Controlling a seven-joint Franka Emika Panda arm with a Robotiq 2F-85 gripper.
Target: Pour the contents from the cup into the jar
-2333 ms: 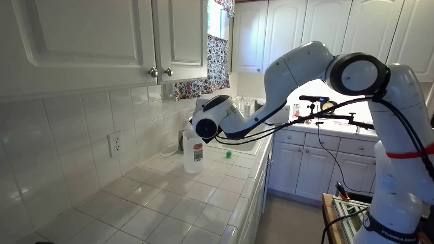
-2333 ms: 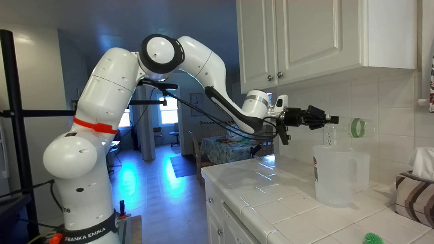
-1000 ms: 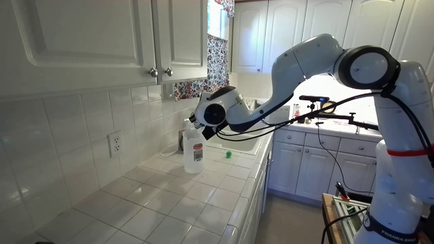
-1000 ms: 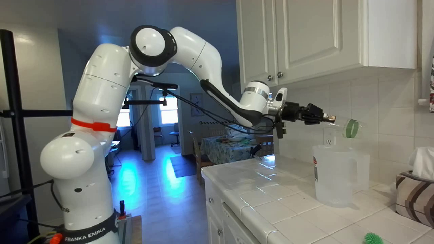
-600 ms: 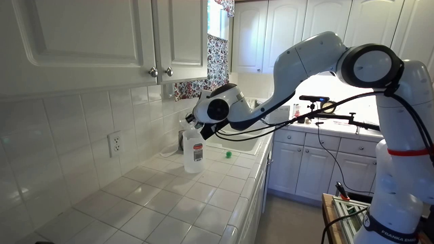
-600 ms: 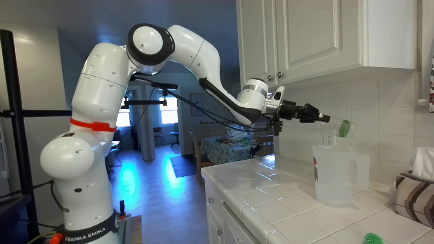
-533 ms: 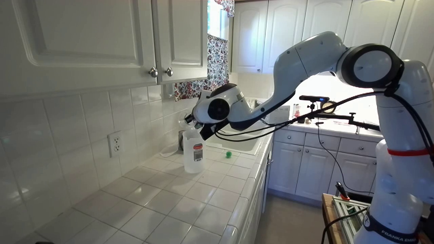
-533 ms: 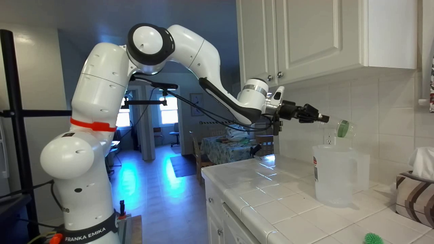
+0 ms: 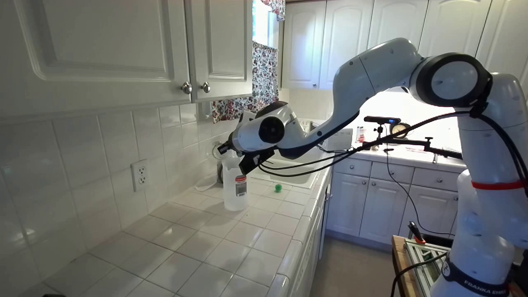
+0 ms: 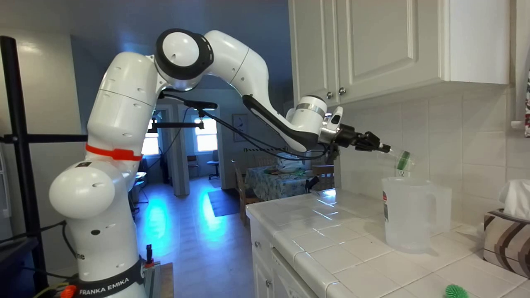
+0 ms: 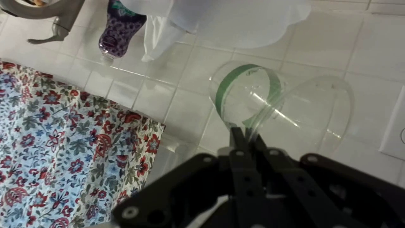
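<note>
Clear cup: in an exterior view, the clear cup (image 10: 403, 159) dips more steeply than half a second ago, its green-banded end lowest; with the end effector (image 10: 385, 147) it has shifted from over the handle side to just above the rim, as seen here.
Translucent jar: the translucent jar (image 10: 408, 217) stands upright and unmoved on the counter (image 10: 356, 252), apart from the cup.
Pour: the change reads as the tilt being adjusted above the jar; no contents show falling, so I cannot tell whether pouring is under way or done.
Spiky green ball: the spiky green ball (image 10: 455, 291) is cut off below.
Jar label: in an exterior view, the red-and-grey label (image 9: 241, 185) shows, but the black block (image 9: 252, 161) on the wrist now covers more of the jar's top; its mouth is hidden.
Cup outline: only a faint ring against the wall tiles (image 9: 169, 165), so its depth over the jar is unclear.
End effector: in the wrist view, the fingertips are pressed together, pinching the cup's wall.
Green band: the green band (image 11: 229, 78) is plain, but overlapping clear edges leave mouth and contents uncertain.
Top edge: a whitish shape (image 11: 246, 25), perhaps the jar, is cut off.
</note>
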